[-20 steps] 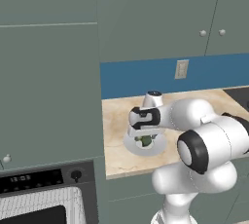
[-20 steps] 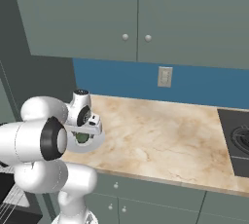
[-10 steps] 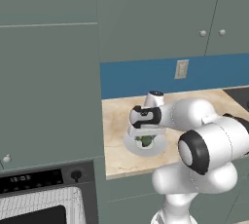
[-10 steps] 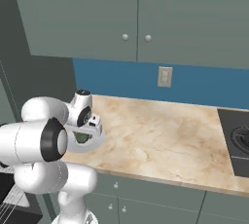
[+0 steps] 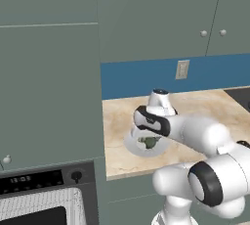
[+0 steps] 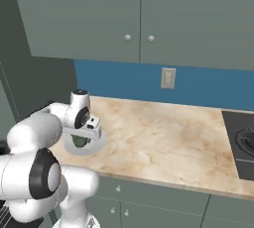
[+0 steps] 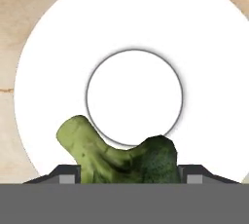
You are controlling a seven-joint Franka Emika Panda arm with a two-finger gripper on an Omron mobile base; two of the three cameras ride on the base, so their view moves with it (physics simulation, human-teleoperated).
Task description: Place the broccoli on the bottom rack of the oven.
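Observation:
The broccoli [image 7: 124, 157], a lumpy green floret with a pale stalk, lies on the round white-grey plate [image 7: 204, 72] on the counter. My gripper [image 7: 129, 174] points straight down at the plate, and its two dark fingertips [image 7: 68, 174] press against either side of the floret. From the base, the hand hangs over the plate [image 5: 132, 143] with the broccoli [image 5: 149, 142] just under it, and the right base view shows the gripper [image 6: 82, 137] low on the plate [image 6: 99, 140]. The oven [image 5: 39, 182], with its black control strip and round knob, sits low at the left.
The marble counter [image 6: 163, 147] stretches right to a black cooktop [image 6: 240, 145]. Grey-green cabinets [image 5: 156, 18] hang above a blue backsplash with a wall socket [image 6: 168, 78]. A tall cabinet front [image 5: 49, 87] stands between the counter and the oven.
The hand stays over the plate with almost no shift. The broccoli has shifted a little on the plate.

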